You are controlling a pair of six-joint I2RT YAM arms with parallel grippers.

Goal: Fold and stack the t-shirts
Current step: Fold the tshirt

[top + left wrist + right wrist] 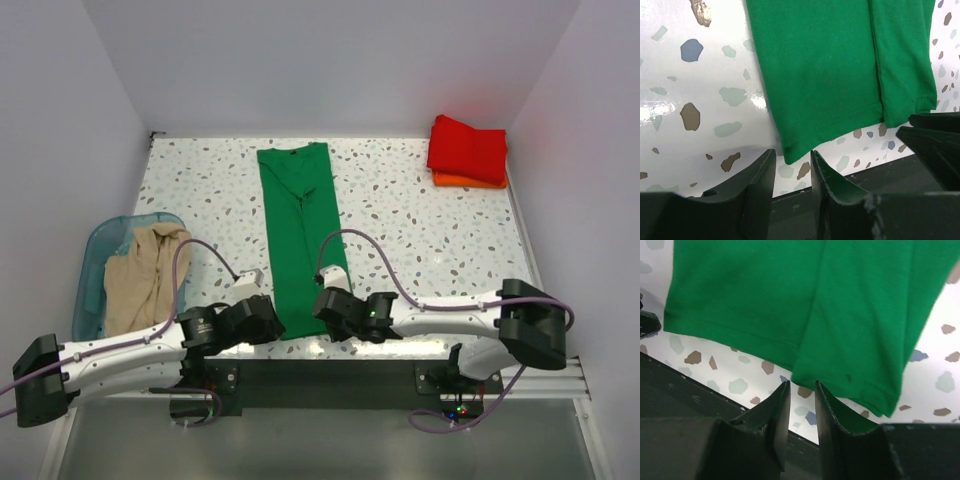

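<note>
- While the top view holds steady, here's the score: the red t-shirt (468,147) lies folded on the orange t-shirt (470,181) at the far right corner of the table (420,220), so two look done and stacked.
- The green t-shirt (298,240) lies mid-table as one long narrow strip, collar far, hem near. By my reckoning the sides are folded in, and the crosswise fold and the trip to the stack remain.
- The beige t-shirt (145,275) slumps unfolded in the teal bin (95,260) on the left, not yet begun.
- Both arms reach low and inward from the near edge, the left claw (272,322) at the hem's left corner and the right claw (322,305) at its right corner.
- Over to the left wrist view: the left claw (792,152) is low to the table, jaws a narrow gap apart. The green hem's corner reaches in between the tips.
- Dark fingers intrude at the right edge, most likely the other arm's.
- Right wrist view now: the right claw (802,385) shows a slim gap, empty as far as I can see. The doubled hem corner sits right at the fingertips, and touching or not I cannot tell.
</note>
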